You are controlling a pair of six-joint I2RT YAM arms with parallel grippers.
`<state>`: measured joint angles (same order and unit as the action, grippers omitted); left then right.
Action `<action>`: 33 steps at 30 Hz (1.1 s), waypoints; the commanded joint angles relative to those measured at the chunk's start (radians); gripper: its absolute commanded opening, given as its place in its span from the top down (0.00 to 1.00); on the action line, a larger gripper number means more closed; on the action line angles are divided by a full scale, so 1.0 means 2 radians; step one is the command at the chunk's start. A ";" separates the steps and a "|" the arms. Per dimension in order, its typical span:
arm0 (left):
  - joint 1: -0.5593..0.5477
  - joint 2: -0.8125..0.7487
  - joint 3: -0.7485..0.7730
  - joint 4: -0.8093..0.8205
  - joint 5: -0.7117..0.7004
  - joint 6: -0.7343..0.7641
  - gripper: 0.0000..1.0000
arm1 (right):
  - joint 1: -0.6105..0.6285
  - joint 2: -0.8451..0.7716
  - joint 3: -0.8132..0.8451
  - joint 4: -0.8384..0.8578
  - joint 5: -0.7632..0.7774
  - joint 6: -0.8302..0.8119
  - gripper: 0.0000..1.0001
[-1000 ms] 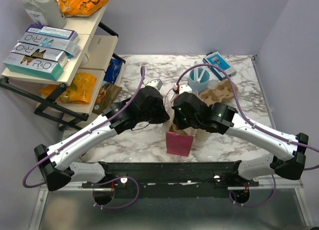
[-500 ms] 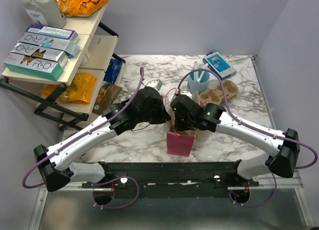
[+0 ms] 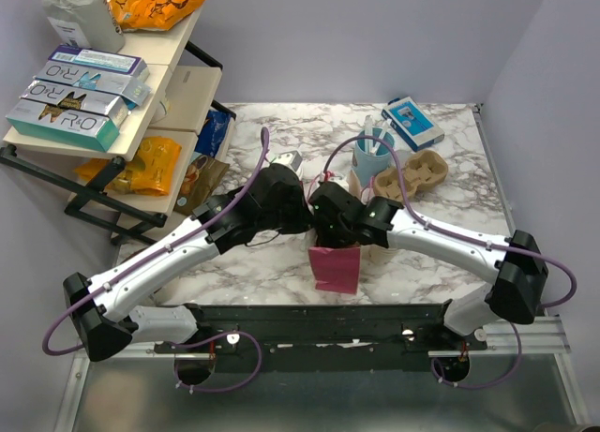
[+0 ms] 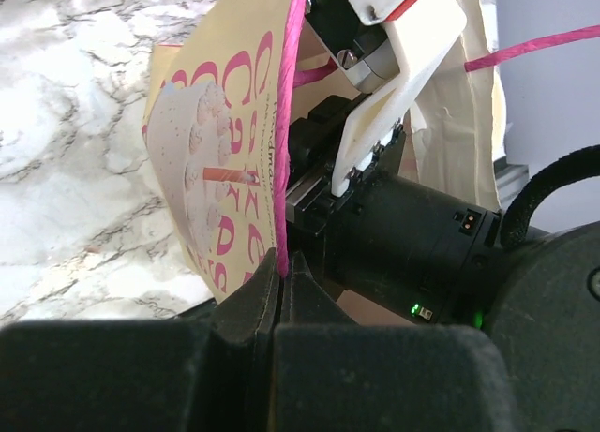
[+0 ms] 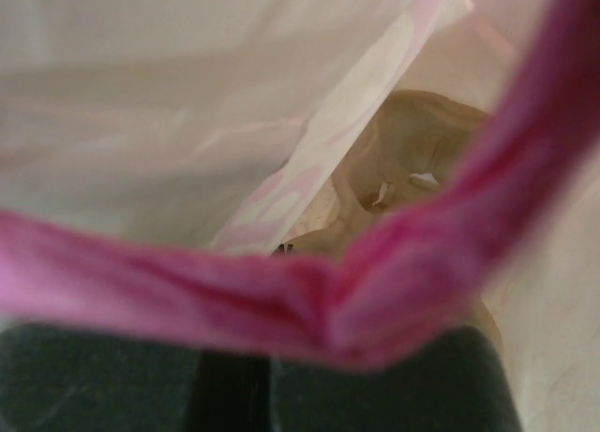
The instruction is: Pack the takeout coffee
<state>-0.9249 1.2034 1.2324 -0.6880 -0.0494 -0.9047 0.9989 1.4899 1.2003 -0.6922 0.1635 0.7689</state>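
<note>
A pink gift bag [image 3: 336, 271] stands at the table's near middle. My left gripper [image 3: 305, 224] is at its left top edge. In the left wrist view the bag's cream side [image 4: 202, 170] shows pink lettering, and its pink rim runs down into my left gripper [image 4: 280, 268], which is shut on it. My right gripper [image 3: 326, 237] reaches down into the bag. Its view looks into the bag [image 5: 169, 151]. A blurred pink band [image 5: 356, 301] lies folded across my right gripper [image 5: 272, 362], which is shut on it. A tan rounded shape [image 5: 412, 141] lies deep inside. The takeout coffee is hidden.
Behind the bag stand a light-blue mug [image 3: 373, 156] with sticks, a brown cup carrier [image 3: 412, 174] and a blue box [image 3: 412, 123]. A shelf rack [image 3: 103, 95] with boxes and snack bags stands at the left. The right arm's wrist [image 4: 403, 226] sits close beside my left gripper.
My right gripper has moved left and nearer, from the bag's mouth down into the bag. The bag's top has shifted left with it. The left arm has hardly moved.
</note>
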 commanded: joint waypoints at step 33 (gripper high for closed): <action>-0.005 -0.033 -0.011 0.020 -0.011 -0.022 1.00 | -0.005 -0.064 0.048 -0.082 0.063 -0.018 0.85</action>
<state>-0.9298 1.1637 1.2205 -0.6674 -0.0738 -0.9360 0.9890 1.3357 1.3041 -0.7952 0.2672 0.7326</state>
